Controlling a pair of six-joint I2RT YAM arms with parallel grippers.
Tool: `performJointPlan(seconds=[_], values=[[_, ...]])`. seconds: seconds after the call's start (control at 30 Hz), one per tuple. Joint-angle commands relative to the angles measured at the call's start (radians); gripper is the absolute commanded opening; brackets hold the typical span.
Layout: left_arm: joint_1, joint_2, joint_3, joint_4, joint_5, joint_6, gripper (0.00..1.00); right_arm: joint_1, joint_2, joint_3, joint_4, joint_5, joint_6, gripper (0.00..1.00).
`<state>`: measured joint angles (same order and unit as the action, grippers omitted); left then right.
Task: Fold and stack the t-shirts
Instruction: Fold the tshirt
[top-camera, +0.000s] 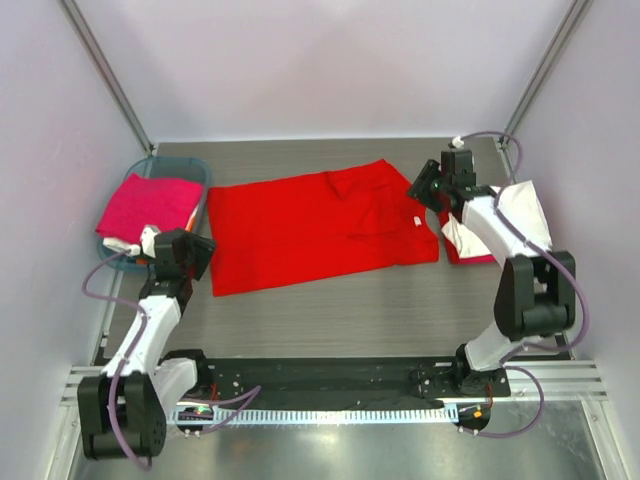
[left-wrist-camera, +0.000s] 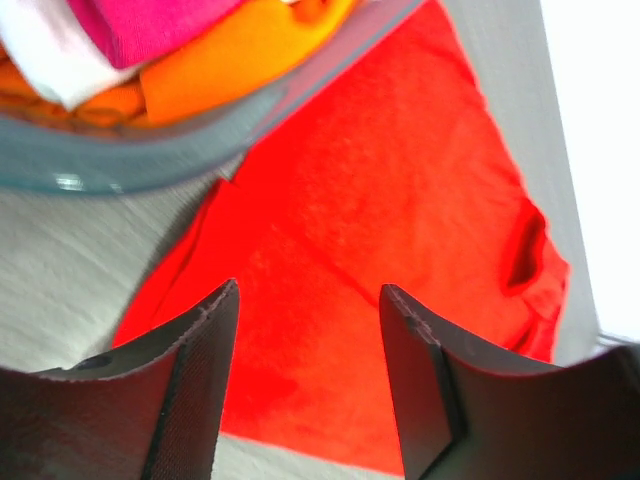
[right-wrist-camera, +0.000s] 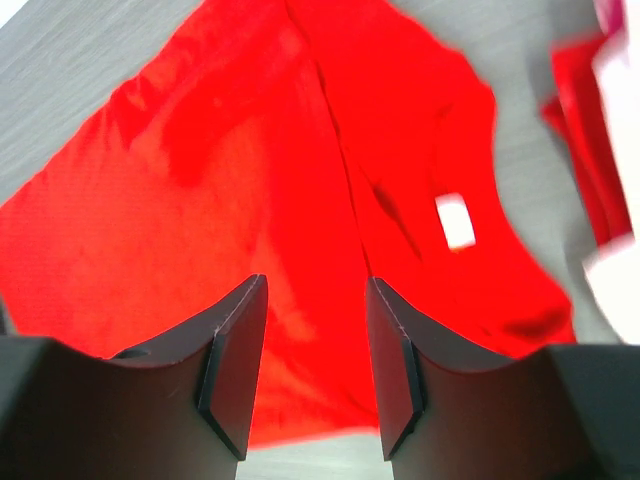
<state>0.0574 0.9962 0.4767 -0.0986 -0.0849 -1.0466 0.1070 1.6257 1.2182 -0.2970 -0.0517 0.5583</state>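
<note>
Left fingers (left-wrist-camera: 195, 390) apart, right fingers (right-wrist-camera: 235, 370) apart; one red t-shirt (top-camera: 320, 228) spread flat.

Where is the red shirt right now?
In the top view the red shirt lies spread mid-table, between the teal basket at left and the folded pile at right.

**Cloth:** The red t-shirt (top-camera: 320, 230) is recorded as soft, matt cloth with a fine knit grain. The magenta t-shirt (top-camera: 150, 200) and orange t-shirt (left-wrist-camera: 240, 50) are noted as the same dull cloth.

**Plastic:** The basket (left-wrist-camera: 150, 160) is found to be teal plastic, smooth and glossy, with highlights along its rim.

**Desk:** The desk (top-camera: 330, 310) is seen as grey, wood-grained and low in sheen.

**Pincer:** The fingers (left-wrist-camera: 205, 380) of the left pincer (left-wrist-camera: 308, 290) are observed as black and matt, with finely textured inner faces.

**Metal:** The metal sheet (top-camera: 350, 450) at the near edge is noted as brushed, with a soft sheen.
</note>
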Motion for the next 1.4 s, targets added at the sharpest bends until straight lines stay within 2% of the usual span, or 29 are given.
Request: performJointPlan(seconds=[0.0, 0.03, 0.17, 0.43, 0.6, 0.87, 1.0, 1.13, 1.17, 1.2, 1.27, 1.3, 1.37], values=[[0.005, -0.091, 0.036, -0.139, 0.027, 0.0, 0.6, -0.006, -0.182, -0.159, 0.097, 0.032, 0.077, 0.5], [0.005, -0.112, 0.031, -0.197, 0.034, -0.028, 0.63, -0.004, -0.24, -0.198, 0.113, 0.047, 0.115, 0.49], [0.004, -0.233, -0.032, -0.259, 0.082, -0.082, 0.64, -0.001, -0.38, -0.428, 0.142, 0.206, 0.219, 0.48], [-0.001, -0.353, -0.153, -0.266, 0.155, -0.162, 0.63, 0.016, -0.516, -0.704, 0.234, 0.337, 0.347, 0.47], [-0.016, -0.363, -0.193, -0.265, 0.134, -0.199, 0.62, 0.016, -0.52, -0.807, 0.338, 0.335, 0.419, 0.47], [-0.077, -0.245, -0.178, -0.259, 0.056, -0.23, 0.61, 0.016, -0.354, -0.826, 0.502, 0.3, 0.517, 0.48], [-0.105, -0.211, -0.174, -0.257, 0.025, -0.248, 0.61, 0.016, -0.317, -0.829, 0.545, 0.325, 0.546, 0.39], [-0.123, -0.186, -0.182, -0.265, -0.016, -0.286, 0.57, 0.016, -0.322, -0.819, 0.552, 0.351, 0.536, 0.29], [-0.123, -0.182, -0.185, -0.26, -0.022, -0.296, 0.56, 0.016, -0.314, -0.813, 0.555, 0.343, 0.523, 0.26], [-0.125, -0.173, -0.19, -0.245, -0.029, -0.297, 0.56, 0.016, -0.299, -0.798, 0.547, 0.337, 0.51, 0.15], [-0.128, -0.168, -0.197, -0.228, -0.041, -0.302, 0.54, 0.014, -0.285, -0.795, 0.552, 0.326, 0.511, 0.04], [-0.129, -0.168, -0.205, -0.222, -0.049, -0.311, 0.52, 0.016, -0.285, -0.795, 0.552, 0.326, 0.511, 0.01], [-0.136, -0.171, -0.211, -0.204, -0.078, -0.317, 0.49, 0.016, -0.294, -0.799, 0.559, 0.323, 0.508, 0.01]])
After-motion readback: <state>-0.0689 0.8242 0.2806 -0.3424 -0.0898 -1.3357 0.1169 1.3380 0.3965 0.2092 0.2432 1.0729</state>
